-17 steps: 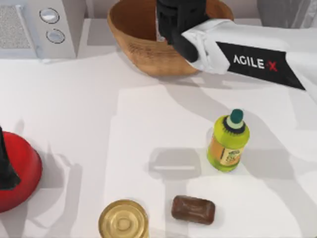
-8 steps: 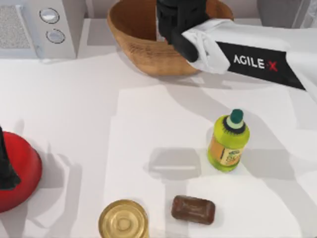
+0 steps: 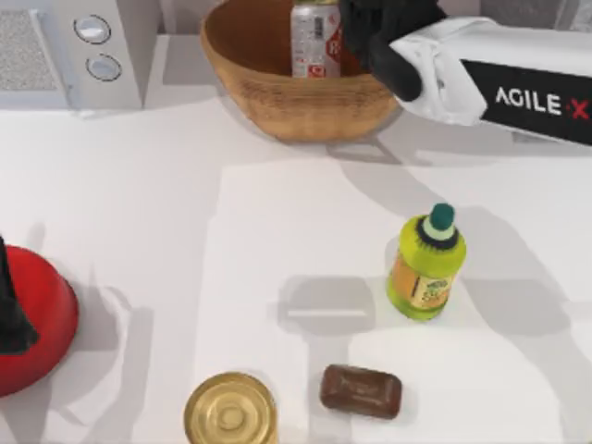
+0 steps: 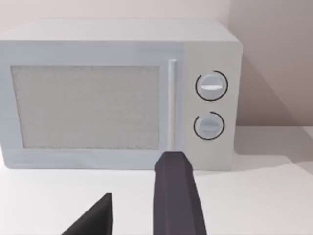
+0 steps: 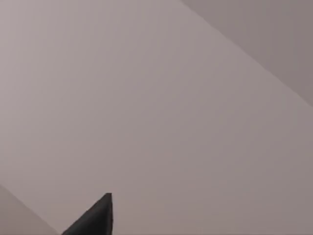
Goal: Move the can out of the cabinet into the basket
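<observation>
The can (image 3: 315,37) stands in the basket (image 3: 277,102); the right gripper (image 3: 375,32) beside it, finger state untellable, could tip it when withdrawing.

A white microwave (image 3: 69,51) with two round knobs (image 3: 97,46) stands at the far left corner of the white tabletop (image 3: 166,213); from the left wrist view its mesh-patterned door (image 4: 85,106) and vertical handle (image 4: 172,105) face forward, the knobs stacked one above the other beside the handle. A red rounded object (image 3: 32,324) sits at the tabletop's left edge, partly out of view. Near the front edge stands a gold flat-lidded tin (image 3: 230,410), and just beside it to the right lies a brown rounded block (image 3: 361,390). A green bottle (image 3: 425,268) with a dark green cap and an orange label stands upright right of centre, apart from the block.
</observation>
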Tool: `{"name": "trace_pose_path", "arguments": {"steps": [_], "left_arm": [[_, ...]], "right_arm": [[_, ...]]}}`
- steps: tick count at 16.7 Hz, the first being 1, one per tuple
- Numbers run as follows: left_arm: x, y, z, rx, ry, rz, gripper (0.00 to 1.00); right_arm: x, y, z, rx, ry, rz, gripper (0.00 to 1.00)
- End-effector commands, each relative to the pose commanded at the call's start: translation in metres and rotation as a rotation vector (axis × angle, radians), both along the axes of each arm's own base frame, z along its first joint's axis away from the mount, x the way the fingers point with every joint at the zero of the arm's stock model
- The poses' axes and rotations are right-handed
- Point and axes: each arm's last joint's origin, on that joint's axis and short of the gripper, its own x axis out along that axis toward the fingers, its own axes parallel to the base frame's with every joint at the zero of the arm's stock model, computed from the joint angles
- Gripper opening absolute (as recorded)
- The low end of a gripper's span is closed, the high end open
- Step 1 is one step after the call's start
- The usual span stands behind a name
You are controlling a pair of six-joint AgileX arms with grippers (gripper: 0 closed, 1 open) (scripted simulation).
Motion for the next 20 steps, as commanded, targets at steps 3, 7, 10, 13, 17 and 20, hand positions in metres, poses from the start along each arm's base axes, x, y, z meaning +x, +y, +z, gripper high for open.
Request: {"name": "trace_pose_path", "arguments": {"steps": [3,7,10,13,17,20], "left_arm": [[0.0,0.0,0.0,0.0,0.0,0.0,1.0],[0.0,0.0,0.0,0.0,0.0,0.0,1.0],[0.0,0.0,0.0,0.0,0.0,0.0,1.0],[0.0,0.0,0.0,0.0,0.0,0.0,1.0],[0.0,0.0,0.0,0.0,0.0,0.0,1.0],[0.0,0.0,0.0,0.0,0.0,0.0,1.0]], "right_arm": [[-0.027,-0.049,0.032,-0.003,0.013,0.035,1.0],[-0.101,-0.131,0.07,0.001,0.018,0.076,1.0],[-0.177,-0.187,0.074,0.008,0.007,0.088,1.0],[-0.248,-0.226,0.05,0.012,-0.009,0.079,1.0],[-0.311,-0.254,-0.01,0.011,-0.021,0.043,1.0],[-0.33,-0.263,-0.053,0.007,-0.019,0.006,1.0]]}}
